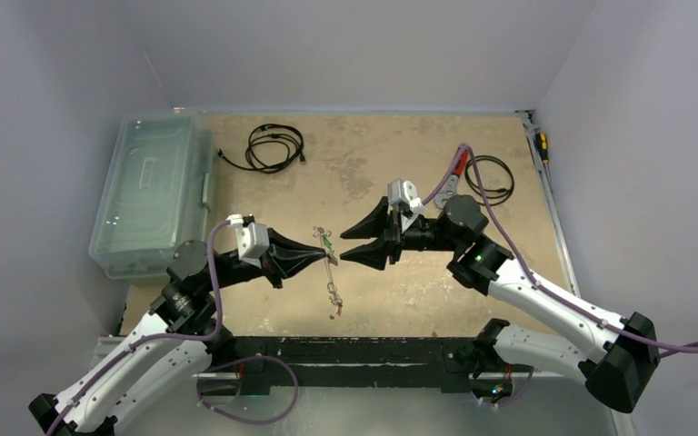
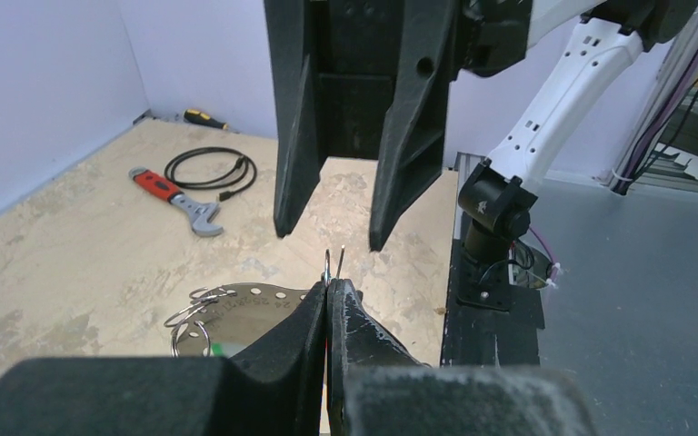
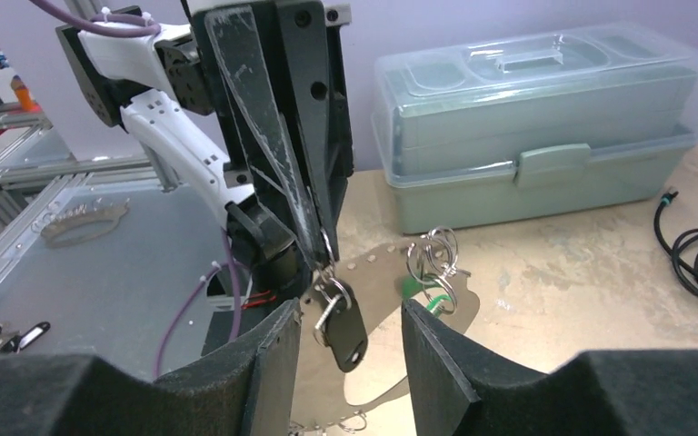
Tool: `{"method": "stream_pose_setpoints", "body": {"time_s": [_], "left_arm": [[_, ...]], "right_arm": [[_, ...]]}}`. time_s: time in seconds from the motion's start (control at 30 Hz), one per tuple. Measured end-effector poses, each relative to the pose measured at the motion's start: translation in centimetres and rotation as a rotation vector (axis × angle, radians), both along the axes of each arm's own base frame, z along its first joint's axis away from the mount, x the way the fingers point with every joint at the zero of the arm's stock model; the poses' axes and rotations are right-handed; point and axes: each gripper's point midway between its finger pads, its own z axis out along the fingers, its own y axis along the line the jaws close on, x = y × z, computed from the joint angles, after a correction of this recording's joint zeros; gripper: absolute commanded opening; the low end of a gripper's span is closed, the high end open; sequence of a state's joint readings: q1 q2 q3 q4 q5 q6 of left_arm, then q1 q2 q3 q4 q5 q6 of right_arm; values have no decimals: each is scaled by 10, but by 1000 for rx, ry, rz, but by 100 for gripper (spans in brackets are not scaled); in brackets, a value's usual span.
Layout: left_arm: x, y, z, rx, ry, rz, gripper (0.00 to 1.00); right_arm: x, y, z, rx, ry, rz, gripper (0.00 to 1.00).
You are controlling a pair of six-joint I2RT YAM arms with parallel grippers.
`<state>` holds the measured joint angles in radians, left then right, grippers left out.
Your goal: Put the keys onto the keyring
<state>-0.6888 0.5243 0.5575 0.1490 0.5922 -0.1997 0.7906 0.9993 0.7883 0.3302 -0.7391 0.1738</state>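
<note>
Step in hand: threading. Left end effector is clamped on the keyring, held edge-up over the near middle of the worktop. Right end effector stands apart, straddling 1 black-tagged key hanging at the left tips. Next move, as judged: a precise close on that key. The worktop is beige and scuffed, the walls are lilac, and a toolbox sits far left.

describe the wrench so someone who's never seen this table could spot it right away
On the tan table, look toward the far right corner, where a yellow-and-black screwdriver lies by the wall. Just nearer sits a black coiled cable, with the wrench beside it. It is the only tool with a bright red handle and a grey metal head.
</note>
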Motion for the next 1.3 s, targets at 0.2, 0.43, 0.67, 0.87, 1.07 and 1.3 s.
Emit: {"method": "stream_pose_setpoints", "body": {"time_s": [0.2,0.43,0.67,0.87,1.07,1.3], "left_arm": [[-11,3,12,-36,-51,-32,0],[-13,3,11,-39,-57,-41,0],[-14,3,12,-42,-62,-42,0],[-17,6,19,-65,-89,-42,0],[-24,5,20,-110,-103,-77,0],[-33,3,28,-148,-118,-133,0]], "right_arm": [[-2,6,-2,20,-36,46,47],[-11,5,3,69,-98,96,47],[-11,5,9,75,-140,101,56],[-18,-6,28,117,-225,78,52],[-33,-15,30,147,-285,111,47],[-39,-15,21,138,-282,153,43]]}}
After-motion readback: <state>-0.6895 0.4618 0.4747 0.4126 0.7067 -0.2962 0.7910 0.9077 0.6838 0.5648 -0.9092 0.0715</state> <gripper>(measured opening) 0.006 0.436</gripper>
